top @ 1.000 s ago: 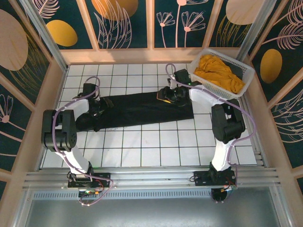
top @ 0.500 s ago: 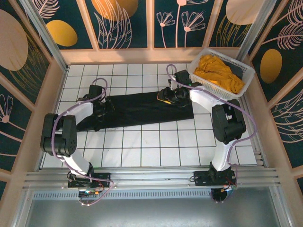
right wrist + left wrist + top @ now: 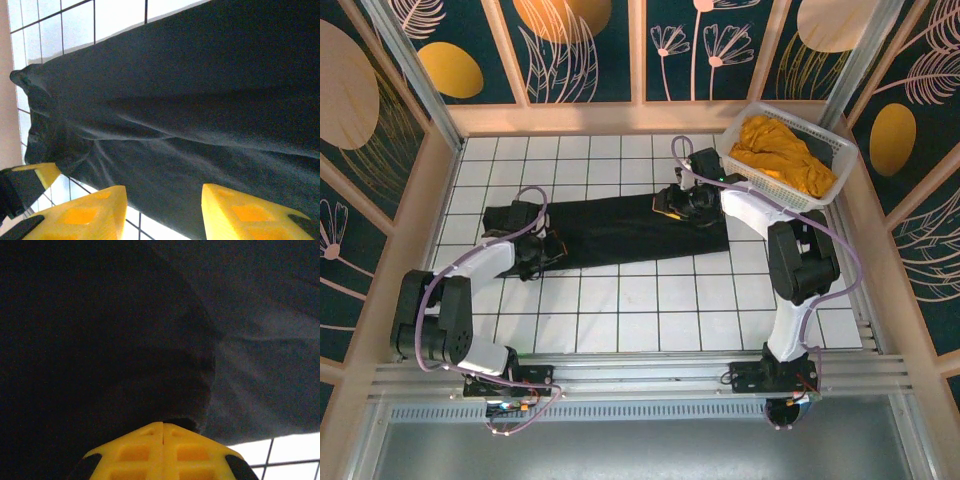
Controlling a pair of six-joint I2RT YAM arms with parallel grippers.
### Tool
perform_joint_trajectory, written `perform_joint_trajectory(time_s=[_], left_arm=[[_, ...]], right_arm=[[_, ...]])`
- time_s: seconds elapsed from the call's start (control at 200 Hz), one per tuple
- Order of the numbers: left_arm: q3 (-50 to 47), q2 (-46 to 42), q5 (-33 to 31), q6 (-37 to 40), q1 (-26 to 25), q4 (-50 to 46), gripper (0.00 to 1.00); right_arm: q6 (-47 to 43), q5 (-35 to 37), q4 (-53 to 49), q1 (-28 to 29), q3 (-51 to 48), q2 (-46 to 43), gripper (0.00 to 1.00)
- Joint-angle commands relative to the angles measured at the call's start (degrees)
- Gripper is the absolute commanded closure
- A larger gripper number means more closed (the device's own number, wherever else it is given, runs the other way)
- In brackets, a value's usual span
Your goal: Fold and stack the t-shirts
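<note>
On the tiled tabletop (image 3: 620,310), the left end effector (image 3: 162,424) is closed on the black t-shirt (image 3: 620,228) (cloth bunches there); the right end effector (image 3: 165,192) stands half open over it.

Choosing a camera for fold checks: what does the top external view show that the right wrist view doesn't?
Top external adds the yellow t-shirt in the white basket. Right wrist adds close creases in the cloth beyond the open right end effector. Both show the black t-shirt lying on white tiles.
</note>
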Motion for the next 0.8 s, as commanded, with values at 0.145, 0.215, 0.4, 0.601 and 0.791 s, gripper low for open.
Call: perform_joint_trajectory(time_s=[0.145, 0.215, 0.4, 0.601, 0.791], left_arm=[[-2.18, -6.41, -2.47, -4.84, -0.9, -4.51, 1.0], [-0.47, -7.34, -4.4, -5.51, -0.9, -5.36, 1.0], [5.15, -7.99, -8.15, -7.85, -0.86, -6.8, 1.0], [7.1, -8.54, -10.26, -7.8, -0.9, -8.67, 1.0], [5.23, -9.78, -8.74, -8.49, -0.88, -8.38, 1.0]], right_arm=[[2.69, 5.76, -0.2, -1.17, -3.67, -1.87, 0.57], [4.21, 8.43, -1.04, -2.26, -5.11, -1.92, 0.57], [10.72, 17.88, -3.98, -6.31, -7.67, -1.91, 0.55], [18.05, 21.57, -3.82, -10.28, -7.0, -0.78, 0.55], [20.19, 23.93, -5.33, -12.04, -6.16, -0.05, 0.56]])
